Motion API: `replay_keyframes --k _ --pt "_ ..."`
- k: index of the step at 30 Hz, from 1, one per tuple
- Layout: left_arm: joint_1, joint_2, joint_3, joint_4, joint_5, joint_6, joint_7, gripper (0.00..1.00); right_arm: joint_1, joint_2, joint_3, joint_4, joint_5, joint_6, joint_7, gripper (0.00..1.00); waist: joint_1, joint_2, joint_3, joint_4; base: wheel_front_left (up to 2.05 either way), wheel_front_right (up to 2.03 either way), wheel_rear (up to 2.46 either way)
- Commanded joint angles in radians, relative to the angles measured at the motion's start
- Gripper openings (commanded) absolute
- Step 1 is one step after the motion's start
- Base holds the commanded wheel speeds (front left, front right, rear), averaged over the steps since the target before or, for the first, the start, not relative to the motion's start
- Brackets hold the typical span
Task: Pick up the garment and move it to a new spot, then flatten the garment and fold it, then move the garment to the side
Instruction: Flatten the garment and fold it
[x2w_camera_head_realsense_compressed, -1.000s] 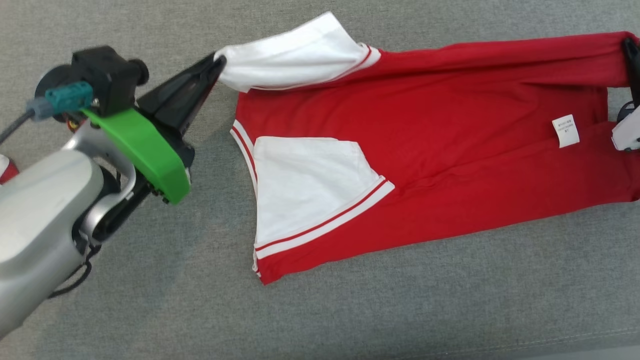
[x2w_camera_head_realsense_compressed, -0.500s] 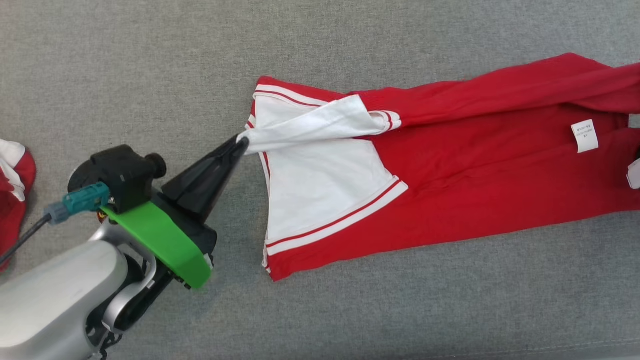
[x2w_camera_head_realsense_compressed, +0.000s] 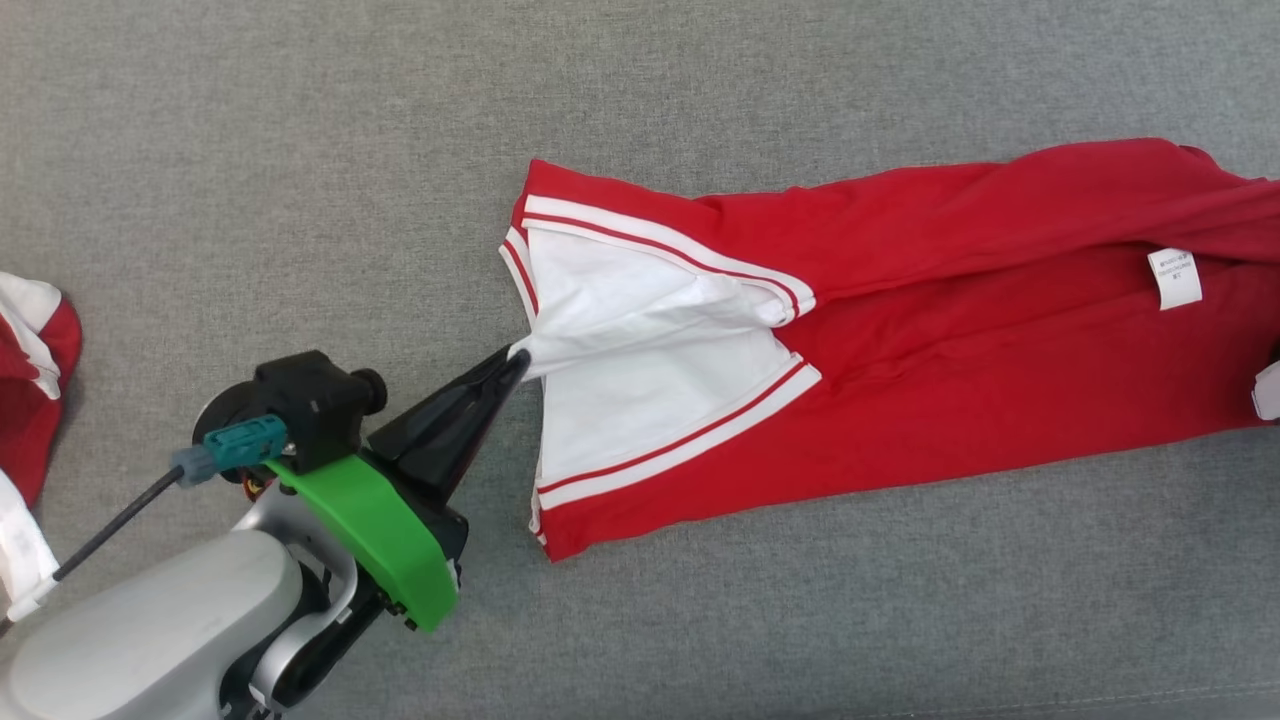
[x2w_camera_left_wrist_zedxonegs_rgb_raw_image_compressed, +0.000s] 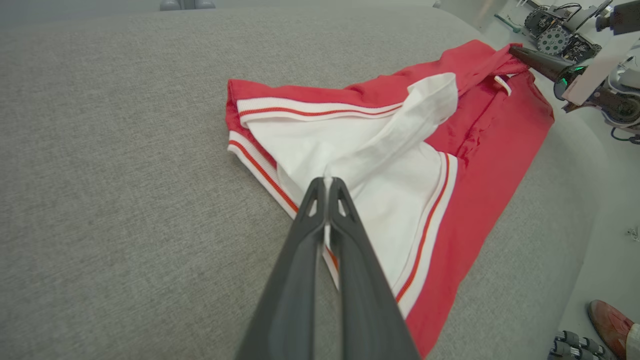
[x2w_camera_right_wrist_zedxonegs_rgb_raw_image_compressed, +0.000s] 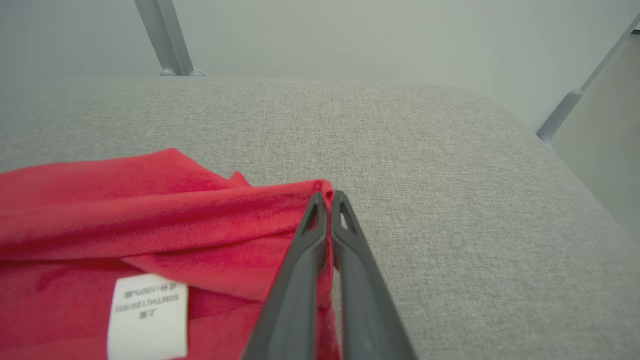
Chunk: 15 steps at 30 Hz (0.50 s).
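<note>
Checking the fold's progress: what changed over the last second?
The left gripper, jaws shut on the white cloth sleeve, pulled it toward the robot, drawing it over the red cloth garment. The right gripper stayed shut on that garment.

Even, diffuse lighting; all three views bright.
We see only faint, soft shadows on the grey surface (x2w_camera_head_realsense_compressed: 300, 150) beneath the left arm (x2w_camera_head_realsense_compressed: 150, 640); the white panel (x2w_camera_head_realsense_compressed: 640, 420) of the garment (x2w_camera_head_realsense_compressed: 1000, 350) keeps its creases. Both wrist views curve the surface's far edge; the jaws blur towards the bottom edge, and the label (x2w_camera_right_wrist_zedxonegs_rgb_raw_image_compressed: 147, 317) reads soft.
</note>
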Motion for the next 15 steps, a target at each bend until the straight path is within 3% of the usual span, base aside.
replay_keyframes --k 1,2,3,4,9,15 --pt "0.020 -0.012 -0.004 0.008 0.012 0.000 0.001 0.08 0.022 0.002 -0.019 0.000 -0.008 -0.002 -0.002 1.00 0.0000 0.0000 -0.010 0.000 0.00 0.00 0.00" --pt "0.026 -0.018 -0.008 0.016 0.018 0.004 0.003 0.27 0.031 0.007 -0.032 -0.002 -0.005 -0.001 -0.002 1.00 0.0000 0.0000 -0.018 0.000 0.00 0.00 0.00" --pt "0.032 -0.023 -0.011 0.022 0.021 0.006 0.004 0.59 0.039 0.012 -0.042 -0.006 -0.005 -0.001 -0.002 1.00 0.0000 0.0000 -0.024 -0.001 0.00 0.00 0.00" --pt "0.039 -0.030 -0.015 0.030 0.027 0.014 0.003 1.00 0.053 0.017 -0.053 -0.013 -0.005 -0.001 -0.002 1.00 0.0000 0.0000 -0.034 -0.001 0.00 0.00 0.00" --pt "0.087 -0.067 -0.010 0.066 0.050 0.060 -0.047 1.00 0.137 0.042 -0.121 -0.050 0.005 -0.001 -0.002 1.00 0.0000 0.0000 -0.085 -0.006 0.00 0.00 0.00" --pt "0.198 -0.131 0.083 0.109 0.147 0.176 -0.086 1.00 0.251 0.106 -0.188 -0.097 0.013 -0.001 -0.002 1.00 0.0000 0.0000 -0.165 -0.017 0.00 0.00 0.00"
